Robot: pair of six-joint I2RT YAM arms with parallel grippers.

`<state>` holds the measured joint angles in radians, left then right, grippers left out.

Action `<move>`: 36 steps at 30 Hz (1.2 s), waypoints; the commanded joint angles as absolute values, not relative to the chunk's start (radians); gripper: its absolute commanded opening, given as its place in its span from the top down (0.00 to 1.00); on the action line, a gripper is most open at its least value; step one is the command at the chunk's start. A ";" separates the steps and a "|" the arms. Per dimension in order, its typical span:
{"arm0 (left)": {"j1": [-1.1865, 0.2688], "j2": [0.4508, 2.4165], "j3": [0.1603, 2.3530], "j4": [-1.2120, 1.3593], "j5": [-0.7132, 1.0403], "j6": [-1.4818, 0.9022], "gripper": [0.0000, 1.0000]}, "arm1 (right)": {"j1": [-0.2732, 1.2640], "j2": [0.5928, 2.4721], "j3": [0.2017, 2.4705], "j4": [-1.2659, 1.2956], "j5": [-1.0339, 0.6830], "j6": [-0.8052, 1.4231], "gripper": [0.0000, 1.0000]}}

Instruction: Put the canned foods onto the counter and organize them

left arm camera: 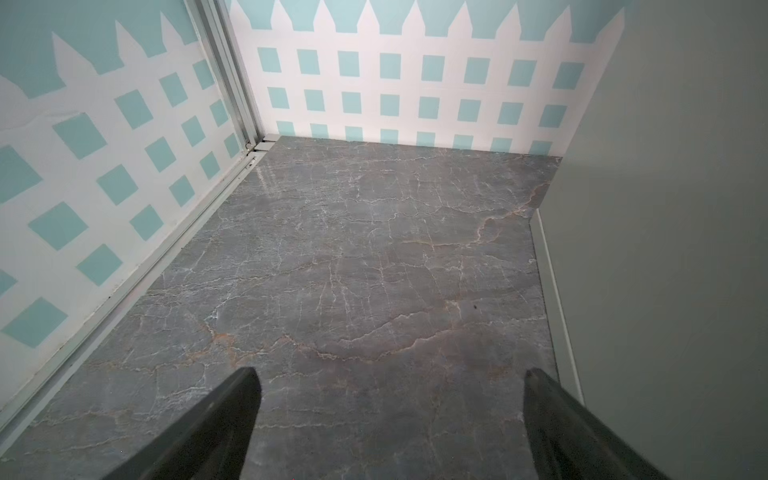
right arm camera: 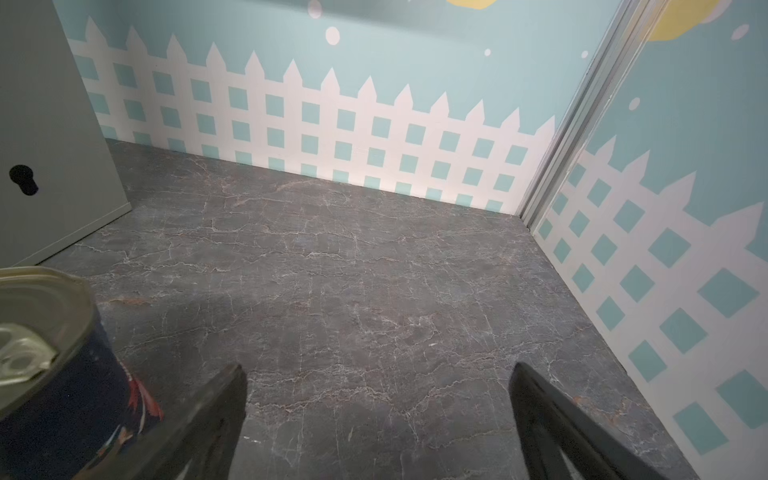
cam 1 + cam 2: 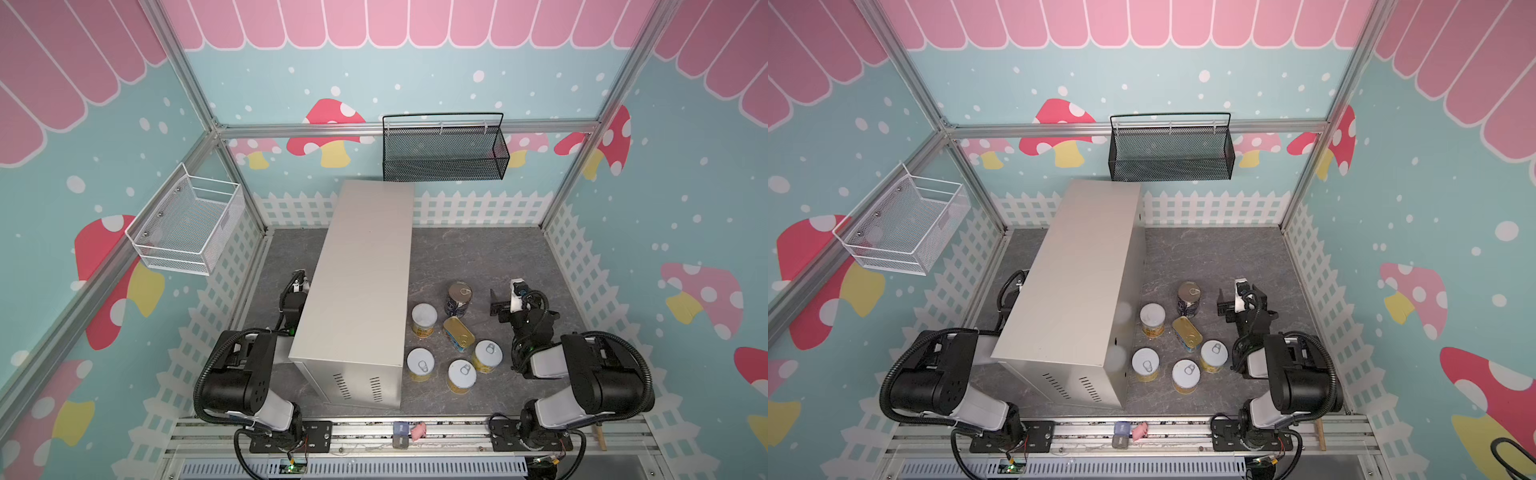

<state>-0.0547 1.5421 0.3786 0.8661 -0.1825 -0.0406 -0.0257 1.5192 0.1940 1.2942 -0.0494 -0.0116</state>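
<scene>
Looking down, both top views show all six tins standing on the grey marbled floor [image 3: 478, 257] just beside the counter [image 3: 357, 282], on the right arm's side: the navy can [image 3: 459, 298] farthest back, the white-lidded yellow can [image 3: 424, 319] close by the counter's side, the flat gold tin [image 3: 458, 332] lying between them and three short yellow cans [image 3: 461, 375] in front. The right wrist view catches only the navy can, cut off at the frame's edge, just beside the right gripper [image 2: 378, 374], whose fingers [image 2: 216, 415] stand wide apart over bare floor, holding nothing. The left wrist view gives only floor, fence wall [image 1: 415, 83] and the counter's side, with the left gripper [image 1: 390, 382] spread just as wide and empty; from above that gripper is mostly hidden behind the counter
</scene>
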 commanded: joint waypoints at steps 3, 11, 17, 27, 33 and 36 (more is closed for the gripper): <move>-0.051 1.539 0.390 0.886 -0.172 -0.020 0.00 | -0.023 1.526 0.198 1.327 -0.065 -0.029 0.00; -0.051 1.538 0.391 0.886 -0.173 -0.020 0.00 | -0.023 1.526 0.198 1.329 -0.065 -0.031 0.01; -0.051 1.539 0.391 0.887 -0.173 -0.020 0.00 | -0.021 1.525 0.197 1.328 -0.064 -0.031 0.00; -0.051 1.538 0.393 0.882 -0.168 -0.021 0.00 | -0.020 1.526 0.195 1.330 -0.061 -0.032 0.01; -0.053 1.523 0.407 0.848 -0.238 -0.038 0.00 | -0.018 1.525 0.196 1.330 -0.060 -0.032 0.00; -0.052 1.487 0.454 0.732 -0.309 -0.073 0.00 | -0.019 1.525 0.196 1.330 -0.059 -0.032 0.00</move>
